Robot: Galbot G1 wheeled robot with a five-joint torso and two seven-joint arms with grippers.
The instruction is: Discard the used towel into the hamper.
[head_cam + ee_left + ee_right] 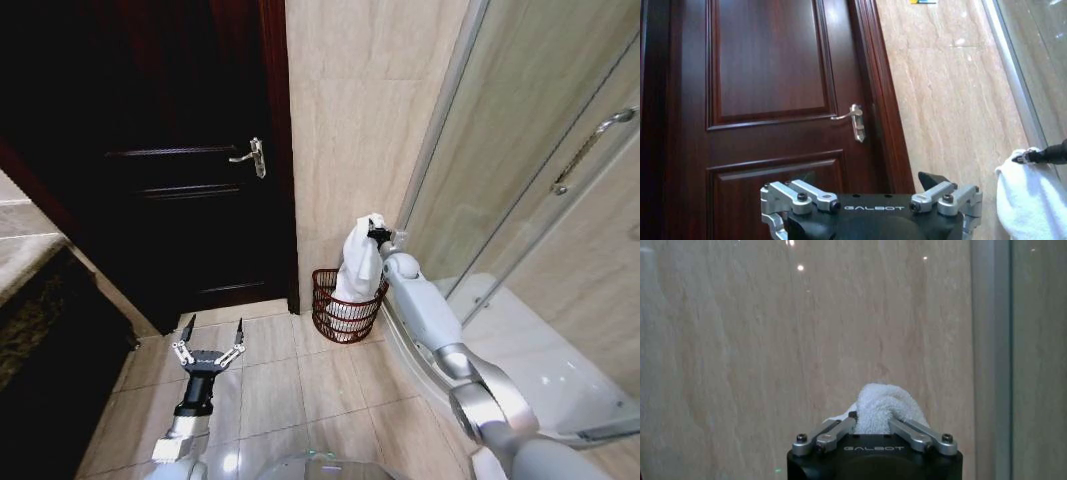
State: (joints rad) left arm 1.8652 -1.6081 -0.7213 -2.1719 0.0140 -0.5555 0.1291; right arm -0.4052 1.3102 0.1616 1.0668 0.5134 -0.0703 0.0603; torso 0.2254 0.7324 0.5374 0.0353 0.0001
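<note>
The hamper (346, 306) is sitting in the floor corner, boxed in by the tiled wall (350, 130) behind and the shower's glass panel (520, 140) to its right. The towel (360, 262) is hanging over its mouth. Open floor tiles (290, 385) are lying free before the closed door (190, 150).

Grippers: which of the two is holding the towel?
The right gripper, shut on the white towel above the hamper. The left gripper is open, empty.
</note>
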